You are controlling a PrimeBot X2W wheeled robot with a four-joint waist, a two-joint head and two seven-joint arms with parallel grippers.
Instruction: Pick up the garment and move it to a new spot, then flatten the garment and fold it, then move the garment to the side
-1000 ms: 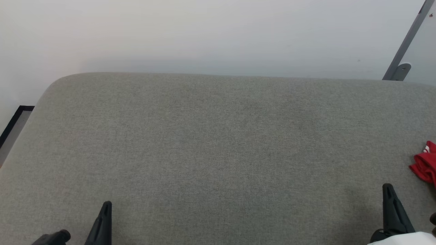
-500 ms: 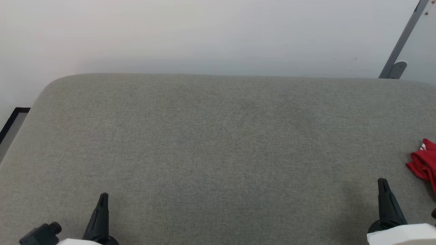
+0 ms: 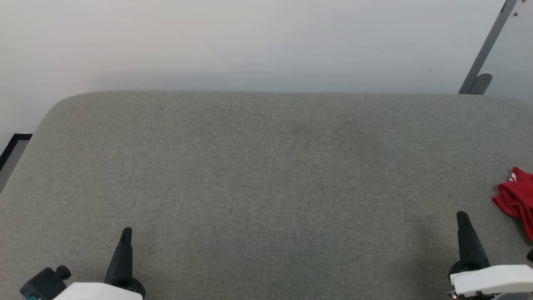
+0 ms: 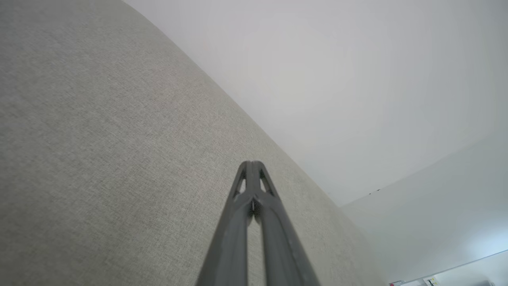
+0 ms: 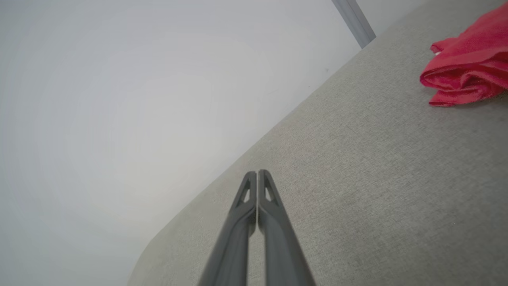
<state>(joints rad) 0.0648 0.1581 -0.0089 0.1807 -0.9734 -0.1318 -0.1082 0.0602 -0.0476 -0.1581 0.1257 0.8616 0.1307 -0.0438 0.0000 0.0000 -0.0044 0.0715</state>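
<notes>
The red garment (image 3: 516, 200) lies crumpled at the far right edge of the head view, on the grey fabric surface (image 3: 266, 166); a bit of white trim shows at its top. The right wrist view has the garment (image 5: 468, 67) bunched at its upper right. My right gripper (image 3: 461, 217) is shut, empty, just left of and nearer than the garment, apart from it; its fingers (image 5: 256, 174) press together. My left gripper (image 3: 126, 231) is shut and empty at the lower left, its fingertips (image 4: 251, 163) together over bare fabric.
A pale wall (image 3: 250, 41) rises behind the surface's rounded far edge. A grey metal bar with a bracket (image 3: 479, 75) leans at the upper right. Dark floor trim (image 3: 12, 143) shows past the left edge.
The head camera has shifted, so the whole picture moved. Both grippers stand a little higher in the view than before and remain shut. The garment lies still.
</notes>
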